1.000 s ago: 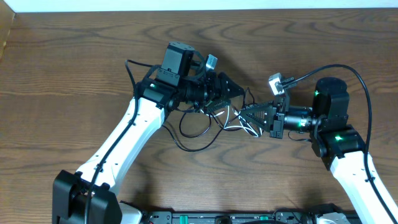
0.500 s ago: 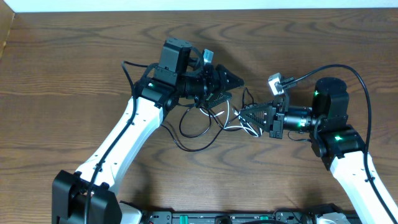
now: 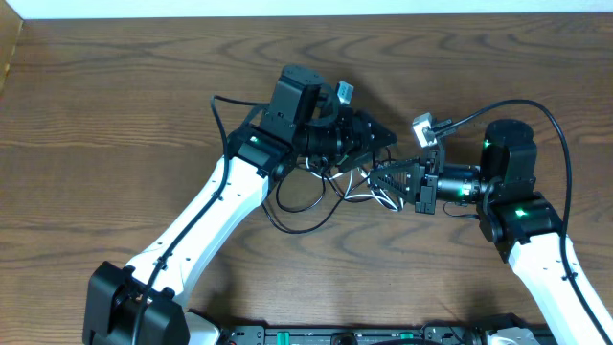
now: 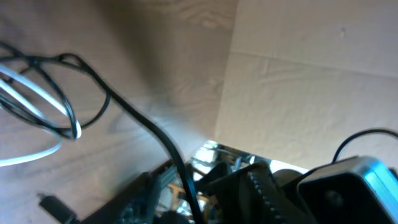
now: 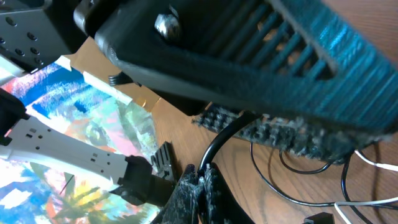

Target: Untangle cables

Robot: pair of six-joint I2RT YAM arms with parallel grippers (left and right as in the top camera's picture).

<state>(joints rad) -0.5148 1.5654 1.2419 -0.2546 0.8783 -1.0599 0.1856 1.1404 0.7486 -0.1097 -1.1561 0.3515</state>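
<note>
The cables lie in a tangle (image 3: pixel 335 184) on the wooden table between my two arms: a black loop (image 3: pixel 287 203) and a white cord (image 3: pixel 369 196). My left gripper (image 3: pixel 383 142) sits just above and left of my right gripper (image 3: pixel 375 176), nearly touching it. In the left wrist view a taut black cable (image 4: pixel 143 127) runs from the tangle into the left jaws (image 4: pixel 193 199), which are still closing; the white cord (image 4: pixel 43 93) loops at the left. My right gripper (image 5: pixel 200 177) is shut on a black cable (image 5: pixel 221 140) that curves up under the left gripper's fingers (image 5: pixel 249 74).
Thin black loops (image 5: pixel 292 193) and white cord (image 5: pixel 373 163) lie on the wood right of the right jaws. A small black plug (image 4: pixel 53 205) lies near the left jaws. The arm bases stand at the table's front edge (image 3: pixel 335 335).
My left arm has swung to the right, bringing its gripper close above the right gripper. The right arm has not moved.
</note>
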